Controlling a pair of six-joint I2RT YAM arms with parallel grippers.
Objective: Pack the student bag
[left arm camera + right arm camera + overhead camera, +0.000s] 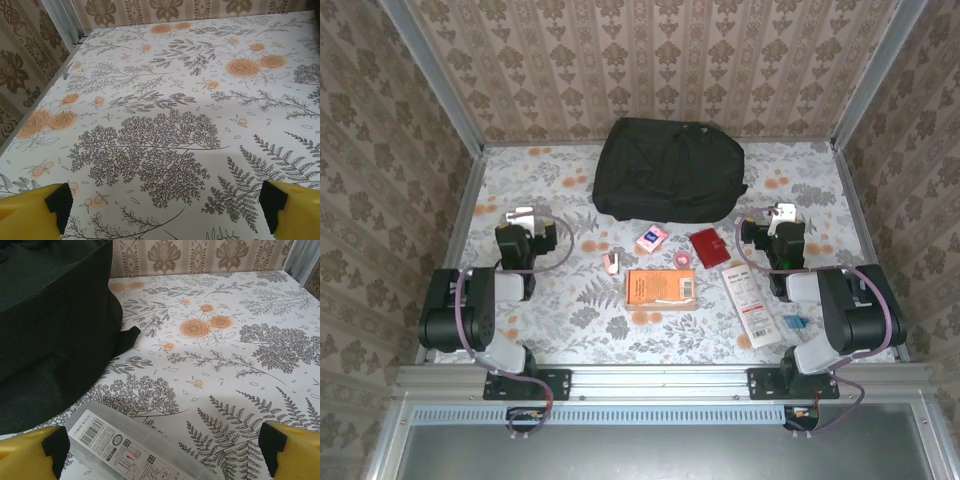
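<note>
The left arm (470, 315) and right arm (845, 315) are black-jointed with pale grey links, looping purple cables (469, 332), white wrist brackets (523, 214), and yellow pincer fingers (25, 212) tipped with black pads (59, 204).

Student bag (670, 170) far centre; pink box (651, 239), red wallet (707, 246), orange box (660, 288), white packet (750, 303) nearer.

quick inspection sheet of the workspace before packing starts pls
surface: floral-print table, no spills seen
job's things: black student bag lying at the far middle; zip state cannot be told
clutter: orange box, pink box, dark red wallet, labelled clear case, small blue item, all loose in front of the bag
grippers: left gripper open over bare table; right gripper open, holding nothing, case end near it
cables: purple cables run along both arms
surroundings: wallpaper walls on three sides, metal frame posts
</note>
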